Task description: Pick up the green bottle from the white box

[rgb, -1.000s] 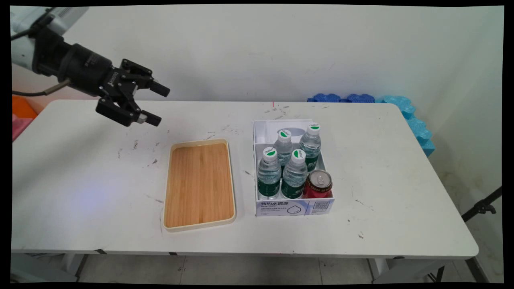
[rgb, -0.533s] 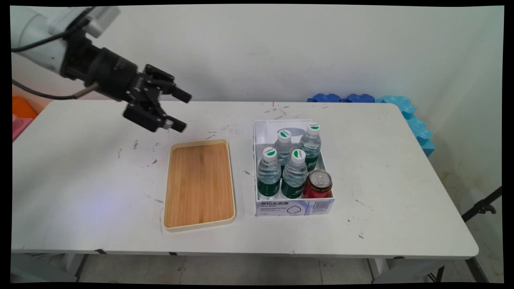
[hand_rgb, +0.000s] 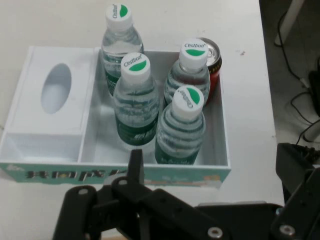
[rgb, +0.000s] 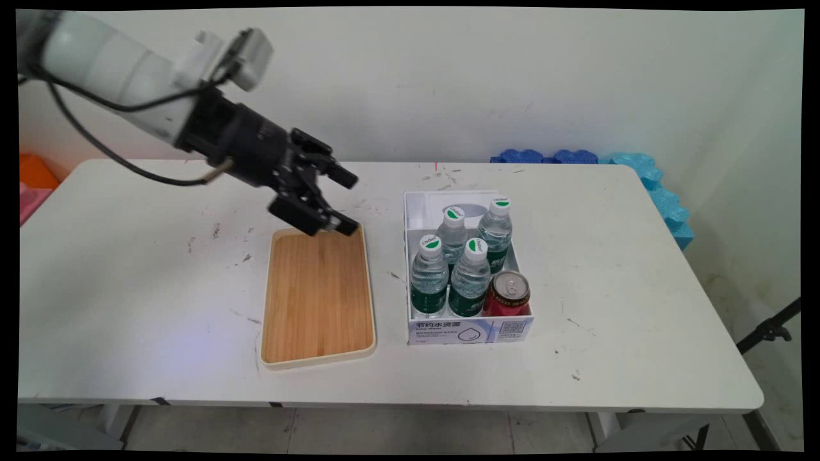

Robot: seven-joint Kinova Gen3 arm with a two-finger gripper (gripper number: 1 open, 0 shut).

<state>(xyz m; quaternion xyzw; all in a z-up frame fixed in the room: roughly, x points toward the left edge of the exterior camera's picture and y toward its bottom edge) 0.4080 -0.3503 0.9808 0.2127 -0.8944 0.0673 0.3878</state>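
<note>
My gripper (rgb: 351, 200) hangs open and empty over the far end of a wooden tray (rgb: 318, 294), pointing right toward a white box (rgb: 471, 331). The box holds several water bottles (rgb: 429, 275) with white and green caps, and a red can (rgb: 509, 291) in its near right corner. In the hand view the box (hand_rgb: 50, 172) lies just ahead of the gripper (hand_rgb: 215, 170), apart from it. There the bottles (hand_rgb: 135, 100) stand upright, the can (hand_rgb: 214, 55) behind them. A closed white compartment with an oval hole (hand_rgb: 55, 87) fills one side.
Blue foam pieces (rgb: 640, 169) lie along the table's far right corner. Orange and pink things (rgb: 35, 182) sit beyond the left edge. A black stand (rgb: 769, 330) rises beside the table's right side. The white table (rgb: 640, 288) shows scuff marks.
The arm has swung right and slightly down, from above the table's far left to the tray's far end, nearer the box. The gripper stayed open.
</note>
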